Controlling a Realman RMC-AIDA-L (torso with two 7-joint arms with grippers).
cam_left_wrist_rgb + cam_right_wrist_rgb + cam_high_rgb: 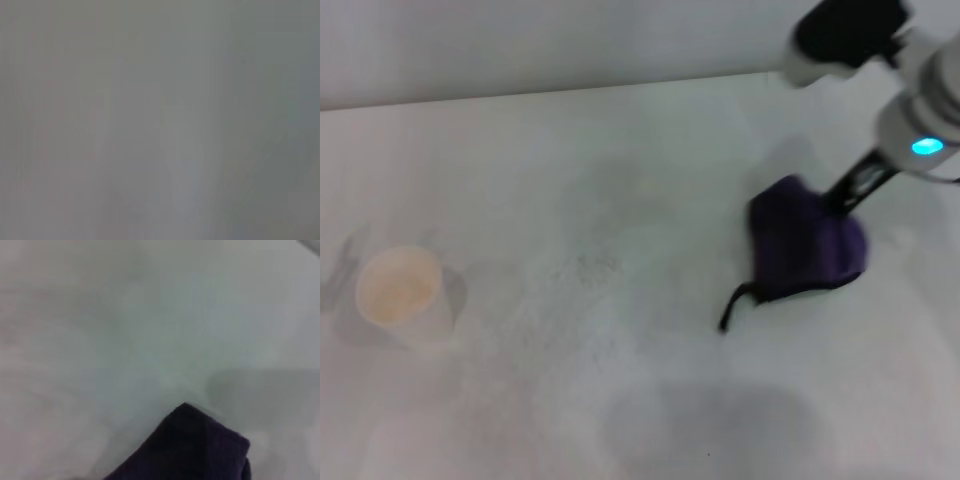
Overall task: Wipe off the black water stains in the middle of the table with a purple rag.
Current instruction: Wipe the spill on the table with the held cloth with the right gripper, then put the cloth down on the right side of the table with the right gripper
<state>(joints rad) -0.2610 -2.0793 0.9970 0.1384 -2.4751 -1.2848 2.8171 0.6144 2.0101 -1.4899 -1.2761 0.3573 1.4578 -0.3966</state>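
Observation:
The purple rag [805, 248] is bunched up on the right side of the white table [620, 180], with a strip of its black trim [732, 305] trailing toward me. My right gripper [842, 205] reaches down from the right and is shut on the rag's far right part. A corner of the rag also shows in the right wrist view [190, 450]. A dark grey blotch shows on the table near the bottom middle of the head view; faint grey specks [590, 265] lie in the middle of the table, left of the rag. My left gripper is out of view, and the left wrist view shows only a plain grey surface.
A small white paper cup [400, 292] stands upright near the table's left edge. The table's far edge [570, 90] meets a pale wall.

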